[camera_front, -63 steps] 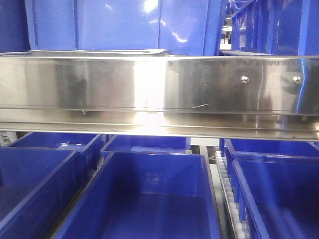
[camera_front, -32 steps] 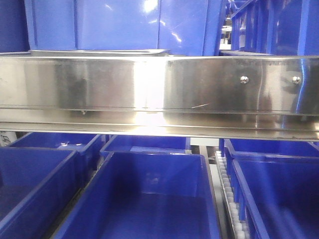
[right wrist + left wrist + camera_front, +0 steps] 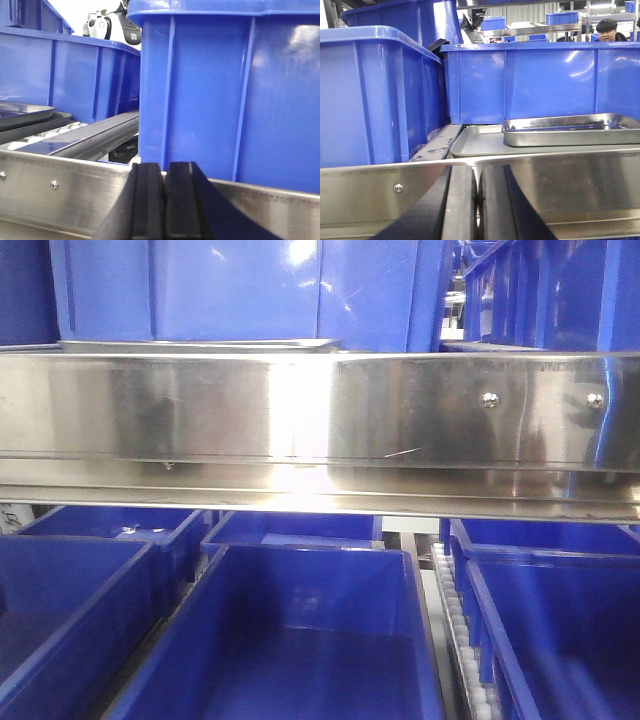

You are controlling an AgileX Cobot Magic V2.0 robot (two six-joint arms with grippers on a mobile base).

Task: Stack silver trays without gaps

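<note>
In the left wrist view a shiny silver tray [image 3: 565, 134] rests on a wider, duller flat tray [image 3: 480, 144], behind the steel rail [image 3: 570, 190]. My left gripper [image 3: 477, 170] is shut and empty, low in front of that rail, short of the trays. In the right wrist view the same two trays show at the far left, the upper tray [image 3: 22, 110] on the lower tray [image 3: 35, 124]. My right gripper [image 3: 164, 167] is shut and empty, in front of the rail [image 3: 60, 192]. In the front view only a thin tray edge [image 3: 200, 344] shows above the rail [image 3: 320, 410].
Deep blue bins stand left [image 3: 375, 95] of and behind [image 3: 540, 80] the trays. A tall blue bin [image 3: 225, 90] stands right in front of my right gripper. White rollers [image 3: 30, 141] and a grey bar [image 3: 95, 132] lie beside the trays. More blue bins [image 3: 300, 640] sit below the rail.
</note>
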